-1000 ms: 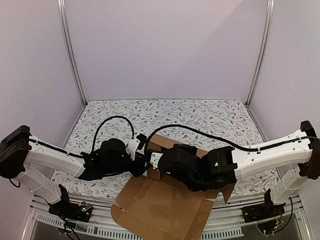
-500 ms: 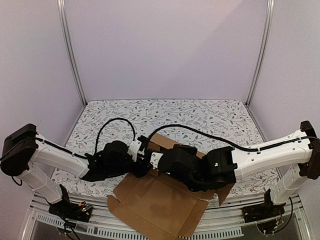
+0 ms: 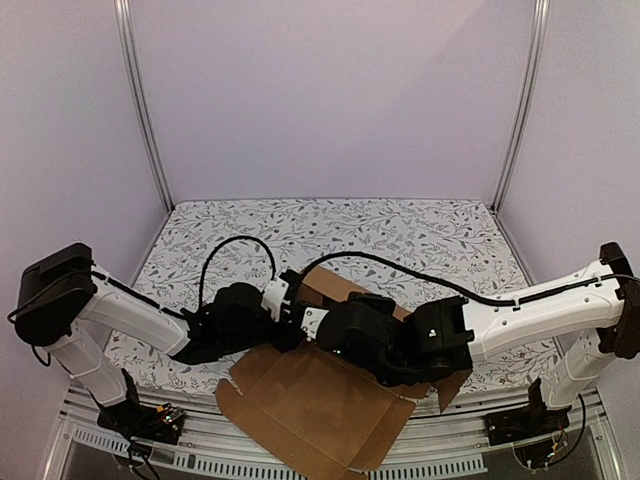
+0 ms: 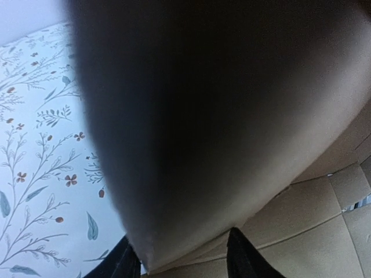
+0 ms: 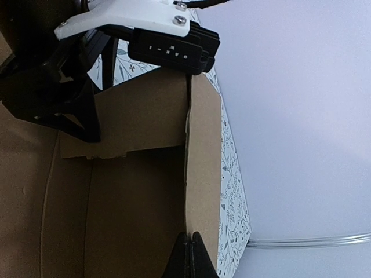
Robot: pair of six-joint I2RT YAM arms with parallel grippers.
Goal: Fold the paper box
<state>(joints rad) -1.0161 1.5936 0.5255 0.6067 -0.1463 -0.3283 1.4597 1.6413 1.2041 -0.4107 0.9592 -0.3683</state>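
The grey, floral-patterned worktop (image 3: pixel 400 230) stretches away beyond both grippers. The paper box (image 3: pixel 310 400), a plain brown corrugated cardboard sheet partly folded, lies beneath them and to their near side, with its broad panel overhanging the worktop's near edge. The right gripper (image 5: pixel 186 252) has its fingers pressed together, and their tips meet the crease of an upright flap straight ahead. The left gripper (image 4: pixel 181 260) holds its fingers apart, and a raised flap's edge drops between them.

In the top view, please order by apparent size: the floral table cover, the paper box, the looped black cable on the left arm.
1. floral table cover
2. paper box
3. looped black cable
The arms hide part of the box.
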